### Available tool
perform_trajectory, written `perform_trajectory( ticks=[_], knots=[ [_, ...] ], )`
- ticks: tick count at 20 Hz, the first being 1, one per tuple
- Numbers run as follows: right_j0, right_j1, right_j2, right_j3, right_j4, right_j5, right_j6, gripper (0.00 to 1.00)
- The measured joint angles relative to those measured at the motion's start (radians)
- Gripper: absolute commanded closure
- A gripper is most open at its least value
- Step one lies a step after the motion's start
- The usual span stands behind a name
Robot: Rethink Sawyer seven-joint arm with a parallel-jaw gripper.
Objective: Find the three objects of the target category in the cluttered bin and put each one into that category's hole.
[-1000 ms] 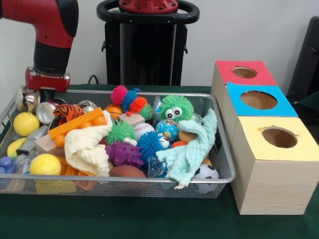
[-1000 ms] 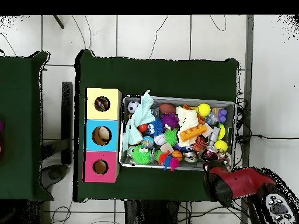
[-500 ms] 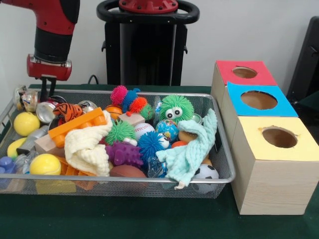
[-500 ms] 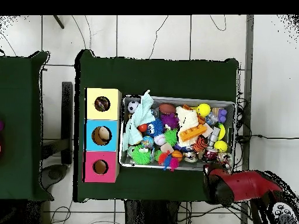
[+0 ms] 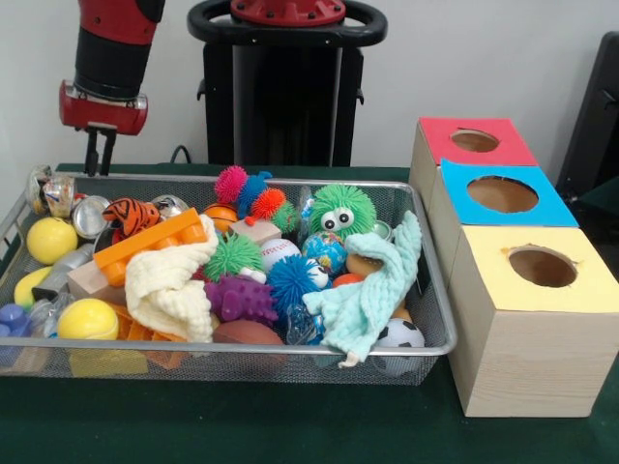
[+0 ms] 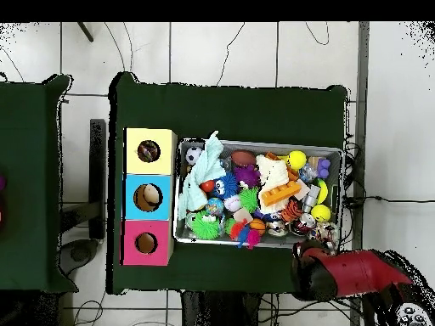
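Green tabletop carries the cluttered bin (image 5: 426, 290); above its corner hangs the hand (image 5: 100, 153) — fingers close together, empty.

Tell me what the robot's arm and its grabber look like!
The arm is a fat round tube, shiny red with a black band around it and a red ring at the bottom. The gripper is two thin dark prongs sticking down from that ring. From overhead, the arm is red and black too.

Two cameras covering my table

I'm looking low and close across the bin (image 5: 426, 290) in front; overhead I'm looking straight down from farther off, sharing bin (image 6: 343, 182) and boxes (image 6: 149, 197).
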Motion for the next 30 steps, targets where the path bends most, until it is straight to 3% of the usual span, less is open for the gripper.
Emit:
perform_trajectory(
  ticks=[14, 24, 30],
  knots=[
    [0.024, -0.076, 0.032, 0.050, 0.028, 0.005, 0.000, 1.00],
    [0.062, 0.009, 0.024, 0.047, -0.061, 0.005, 0.000, 1.00],
    [0.086, 0.071, 0.004, 0.004, -0.127, -0.009, 0.000, 1.00]
  ],
)
